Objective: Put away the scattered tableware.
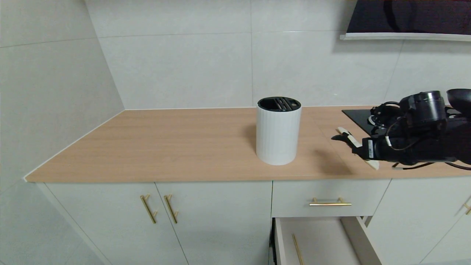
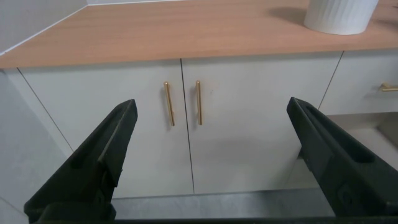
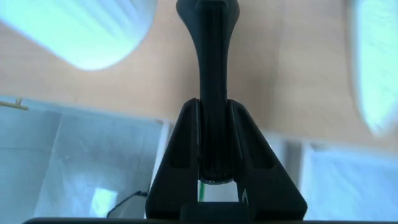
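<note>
Clamped hard on a slim black handle: the right gripper, low over the wooden counter. Far end of that handle cut off by the frame edge, so kind of utensil not readable. Directly beneath the gripper, flat on the counter, a cream utensil, its middle covered by the fingers, only both ends showing. Off to the gripper's left, near but apart, the upright white holder with a dark slotted top. Below the gripper, an open drawer, cut off at the frame's lower edge. Left gripper spread wide and holding nothing, facing the cabinet doors under the counter.
</note>
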Controlling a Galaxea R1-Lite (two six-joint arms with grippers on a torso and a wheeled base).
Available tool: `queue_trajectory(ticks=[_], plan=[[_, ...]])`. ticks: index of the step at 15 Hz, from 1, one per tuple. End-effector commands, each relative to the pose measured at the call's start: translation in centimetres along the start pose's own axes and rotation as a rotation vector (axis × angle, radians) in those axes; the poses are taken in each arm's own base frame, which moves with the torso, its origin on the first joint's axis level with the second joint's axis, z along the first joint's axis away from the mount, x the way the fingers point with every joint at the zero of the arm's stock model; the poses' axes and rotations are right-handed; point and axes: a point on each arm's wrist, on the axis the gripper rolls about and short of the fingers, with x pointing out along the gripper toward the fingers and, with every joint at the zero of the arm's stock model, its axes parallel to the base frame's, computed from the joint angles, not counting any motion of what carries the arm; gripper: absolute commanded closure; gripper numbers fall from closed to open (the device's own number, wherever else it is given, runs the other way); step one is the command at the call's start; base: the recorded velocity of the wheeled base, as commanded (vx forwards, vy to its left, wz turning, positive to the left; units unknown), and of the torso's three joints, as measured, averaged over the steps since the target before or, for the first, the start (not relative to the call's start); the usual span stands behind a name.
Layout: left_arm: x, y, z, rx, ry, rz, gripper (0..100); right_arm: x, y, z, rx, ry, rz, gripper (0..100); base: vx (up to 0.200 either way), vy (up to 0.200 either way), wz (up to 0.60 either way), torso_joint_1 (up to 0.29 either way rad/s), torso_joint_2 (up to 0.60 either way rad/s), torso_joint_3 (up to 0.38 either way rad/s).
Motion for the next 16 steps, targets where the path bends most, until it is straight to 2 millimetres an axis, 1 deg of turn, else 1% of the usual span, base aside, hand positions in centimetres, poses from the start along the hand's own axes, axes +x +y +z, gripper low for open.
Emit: queue_trajectory(ticks=[1,3,4,5,6,8,10,11,12,13,16], plan=[[0.0,0.0,0.0,0.0,0.0,0.001,0,-7.3,1.2,-2.2,0.002,-0.054,-0.015,100,0.0,0.0,0.0,0.0,0.0,0.0],[0.0,0.0,0.0,0.0,0.001,0.0,0,-10.3,2.5,-4.1,-0.01,0.016,-0.01,100,0.0,0.0,0.0,0.0,0.0,0.0],[0.0,0.0,0.0,0.0,0.0,0.0,0,-11.4,3.3,-4.7,0.017,0.053,0.014,100,0.0,0.0,0.0,0.0,0.0,0.0],[0.0,0.0,0.0,0.0,0.0,0.0,0,-11.7,3.5,-5.2,0.035,0.073,0.012,100,0.0,0.0,0.0,0.0,0.0,0.0],[0.0,0.0,0.0,0.0,0.0,0.001,0,-11.9,3.3,-6.4,0.035,0.101,-0.004,100,0.0,0.0,0.0,0.0,0.0,0.0],[0.0,0.0,0.0,0.0,0.0,0.0,0,-12.4,2.9,-7.9,0.037,0.122,-0.006,100,0.0,0.0,0.0,0.0,0.0,0.0],[0.0,0.0,0.0,0.001,0.0,0.0,0,-11.7,2.9,-8.1,0.033,0.129,-0.005,100,0.0,0.0,0.0,0.0,0.0,0.0],[0.0,0.0,0.0,-0.002,0.0,0.0,0,-10.8,2.9,-8.6,0.026,0.145,-0.008,100,0.0,0.0,0.0,0.0,0.0,0.0],[0.0,0.0,0.0,0.0,0.0,0.0,0,-10.4,2.8,-9.4,0.01,0.168,-0.013,100,0.0,0.0,0.0,0.0,0.0,0.0],[0.0,0.0,0.0,0.0,0.0,0.001,0,-10.2,2.7,-9.9,-0.013,0.172,-0.011,100,0.0,0.0,0.0,0.0,0.0,0.0],[0.0,0.0,0.0,0.0,0.0,0.001,0,-9.8,2.7,-10.0,-0.015,0.164,-0.007,100,0.0,0.0,0.0,0.0,0.0,0.0]])
